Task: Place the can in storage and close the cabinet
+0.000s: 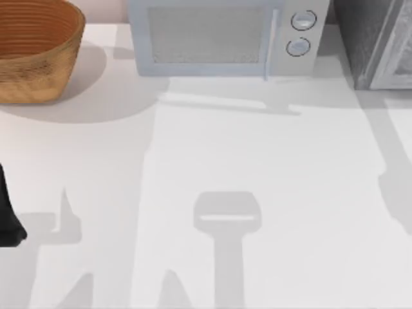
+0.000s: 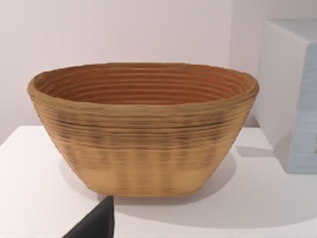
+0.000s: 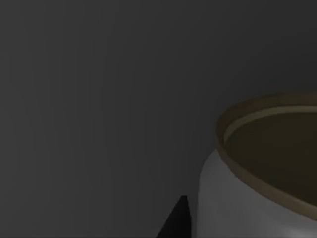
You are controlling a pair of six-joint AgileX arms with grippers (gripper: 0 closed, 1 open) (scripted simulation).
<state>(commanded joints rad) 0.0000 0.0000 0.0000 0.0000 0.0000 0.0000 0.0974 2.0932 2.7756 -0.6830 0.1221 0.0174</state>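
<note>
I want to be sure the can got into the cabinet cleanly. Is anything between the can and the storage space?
Nothing visible is. In the dim right wrist view the can stands upright against a plain dark grey wall. The top view shows the cabinet at the table's far right, beside the microwave.

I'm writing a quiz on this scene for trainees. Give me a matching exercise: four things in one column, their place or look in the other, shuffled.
Things:
1. woven brown basket
2. white microwave with two round knobs
3. dark grey speckled cabinet
4. small gold-topped white can

Descriptions:
A. top view's far right corner
B. seen close in the dim right wrist view
C. top view's far left corner
D. far middle, door shut

Pairs: 1-C, 2-D, 3-A, 4-B
</note>
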